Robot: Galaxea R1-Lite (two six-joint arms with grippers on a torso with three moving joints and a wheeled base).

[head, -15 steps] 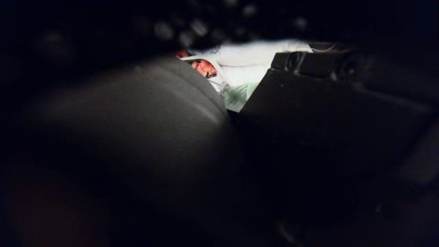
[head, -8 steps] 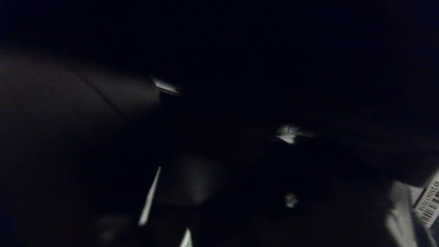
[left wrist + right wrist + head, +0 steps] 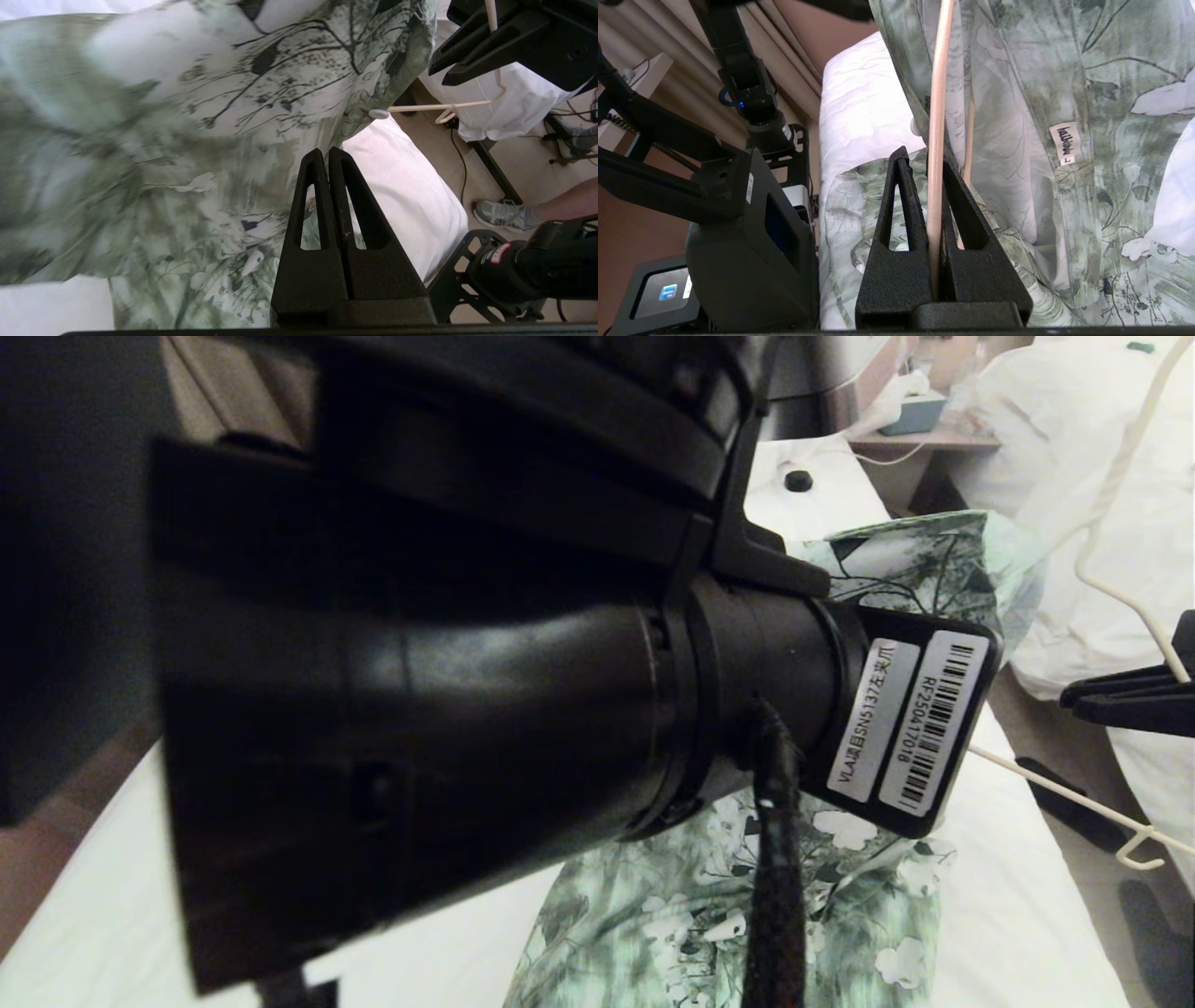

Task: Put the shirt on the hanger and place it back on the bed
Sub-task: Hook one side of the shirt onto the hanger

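The green-and-white shirt (image 3: 915,569) hangs lifted above the bed's white sheet (image 3: 1008,915), and its lower part (image 3: 709,915) trails onto the sheet. My left gripper (image 3: 327,154) is shut, its tips pinching the shirt's (image 3: 210,116) edge. In the head view the left arm hides that gripper. My right gripper (image 3: 924,156) is shut on the cream hanger's rod (image 3: 936,93), which runs up into the shirt (image 3: 1017,140) beside the neck label. The right gripper (image 3: 1120,695) shows at the head view's right edge, holding the hanger (image 3: 1055,793) beside the shirt.
My left arm (image 3: 420,709) fills most of the head view. A second bed with a white duvet (image 3: 1102,541) stands to the right across a strip of floor, with a nightstand (image 3: 924,439) behind. A person's leg and shoe (image 3: 504,215) are on the floor near the robot's base (image 3: 514,270).
The head view was almost wholly dark behind the arms; the left arm has shifted, and the lifted shirt, the hanger and the right gripper now show.
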